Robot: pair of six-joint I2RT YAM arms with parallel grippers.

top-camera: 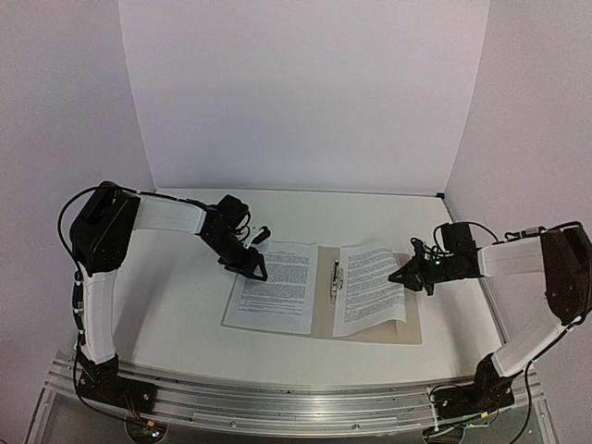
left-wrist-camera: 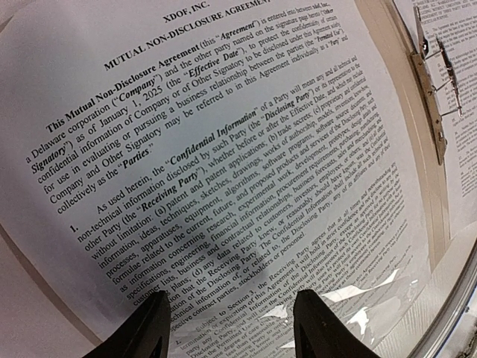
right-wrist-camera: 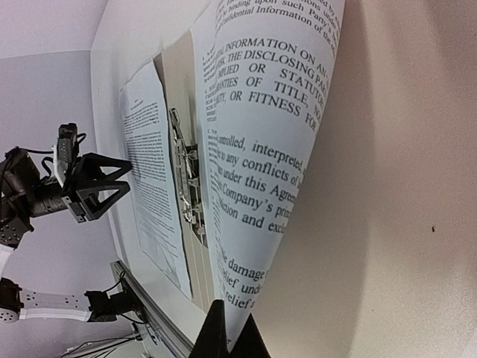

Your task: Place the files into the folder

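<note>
Writing, left sheet (left-wrist-camera: 223, 149): headed "XDOF, INC." and "MUTUAL NON-DISCLOSURE AGREEMENT"; opens "This Mutual Non-Disclosure Agreement"; bold terms "Confidential Information", "Disclosing Party", "Receiving Party", "Effective Date".
Writing, right sheet (right-wrist-camera: 261, 149): capitals reading "THE DISCLOSING PA…" and "OR FITNESS FO…"; lower down "any conflicts of"; the rest is cut off by the curl.
Count: two printed sheets, one folder (top-camera: 324, 310), one metal clip (top-camera: 335, 280), two arms.
Folder: lies open and flat, right of the middle of the worktop (top-camera: 176, 305), nearer the near edge than the far one; clip along its spine.
Left sheet: flat near the worktop's middle, its right edge at the tan strip just beside the clip; whether a cover lies under it cannot be told.
Right sheet: on the right cover, its right edge lifted and curled off the card.
Left gripper (top-camera: 254, 266): fingers spread, grasping nothing, over the far left corner of the left sheet.
Right gripper (top-camera: 404, 275): fingers (right-wrist-camera: 216, 335) clenched on the raised right edge of the right sheet.
In the way: the clip between the two sheets.
</note>
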